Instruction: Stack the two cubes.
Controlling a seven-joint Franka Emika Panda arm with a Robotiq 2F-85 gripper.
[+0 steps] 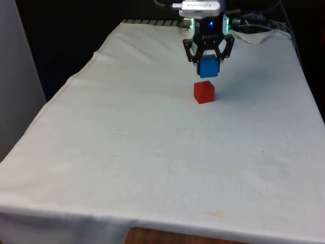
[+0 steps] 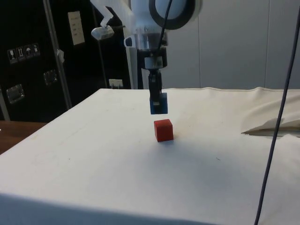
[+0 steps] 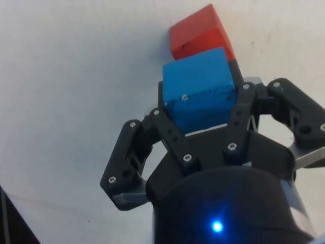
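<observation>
While the blue cube hangs clear of the cloth, pinched between my two fingers, the red cube sits on the table just below it, a little nearer the front camera, with a gap between the two. My gripper is clamped on the blue cube's sides at the table's far end, right of its middle in the front view. White cloth lies bare around both cubes.
</observation>
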